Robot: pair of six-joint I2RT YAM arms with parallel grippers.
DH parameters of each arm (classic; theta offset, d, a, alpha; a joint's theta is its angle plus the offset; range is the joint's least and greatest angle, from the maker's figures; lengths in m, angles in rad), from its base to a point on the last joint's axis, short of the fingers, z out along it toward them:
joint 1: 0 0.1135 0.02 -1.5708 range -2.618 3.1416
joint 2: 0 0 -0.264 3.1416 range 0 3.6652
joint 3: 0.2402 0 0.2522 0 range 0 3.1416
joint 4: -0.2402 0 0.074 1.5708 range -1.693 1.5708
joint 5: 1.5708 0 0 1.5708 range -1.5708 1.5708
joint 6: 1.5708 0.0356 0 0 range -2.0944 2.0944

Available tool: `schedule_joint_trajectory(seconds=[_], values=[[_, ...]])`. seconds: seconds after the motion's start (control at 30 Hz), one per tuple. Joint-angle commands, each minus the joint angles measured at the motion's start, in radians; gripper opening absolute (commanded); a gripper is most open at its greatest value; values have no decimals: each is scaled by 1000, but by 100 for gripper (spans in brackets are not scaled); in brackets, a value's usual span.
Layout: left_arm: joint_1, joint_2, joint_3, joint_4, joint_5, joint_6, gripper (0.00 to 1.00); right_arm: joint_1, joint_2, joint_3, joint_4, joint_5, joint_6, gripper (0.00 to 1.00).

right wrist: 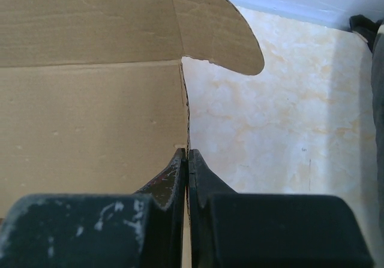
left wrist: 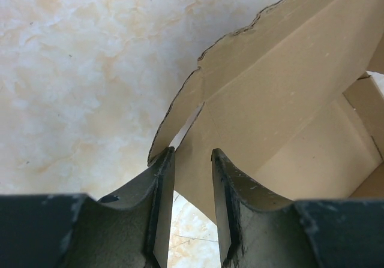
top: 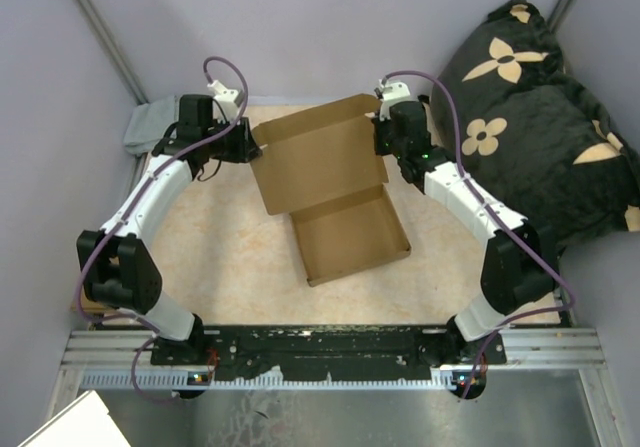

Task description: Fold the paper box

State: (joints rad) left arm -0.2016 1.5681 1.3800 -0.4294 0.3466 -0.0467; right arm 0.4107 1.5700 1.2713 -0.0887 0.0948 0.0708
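Item: paper box (top: 345,232), brown corrugated mailer, mid-table. Its tray half lies flat towards the arm bases. Its lid panel (top: 315,162) stands raised at the far end, with its long edge running across from one wrist to the other.

Right gripper (right wrist: 188,154): fingers pressed together on the lid's right side edge, just below the rounded flap (right wrist: 222,34). The forearm reaches in from the right, elbow bent outward.

Left gripper (left wrist: 192,155): fingers parted, table showing through the gap. We see the lid's left flap just ahead of the tips, pinched by nothing. The arm mirrors its partner.

We judge both hands equally near (the lid sits squarely between them), and that either hand can steer the fold.
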Motion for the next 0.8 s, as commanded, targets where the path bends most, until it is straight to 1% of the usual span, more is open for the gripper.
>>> schedule_joint_trajectory(seconds=[0.0,0.23,0.4,0.5,0.77], values=[[-5,24,30,-9,-21,23,37,5,-68,4,93,-24,-12,0],[-5,42,36,-9,-20,29,37,5,-67,2,92,-49,-12,0],[-5,31,33,-8,-79,40,39,5,-68,-3,89,-46,-15,0],[-5,31,37,-9,-85,43,41,5,-68,-6,89,-46,-17,0],[-5,5,49,-15,-84,41,41,5,-48,7,66,-34,-21,0]])
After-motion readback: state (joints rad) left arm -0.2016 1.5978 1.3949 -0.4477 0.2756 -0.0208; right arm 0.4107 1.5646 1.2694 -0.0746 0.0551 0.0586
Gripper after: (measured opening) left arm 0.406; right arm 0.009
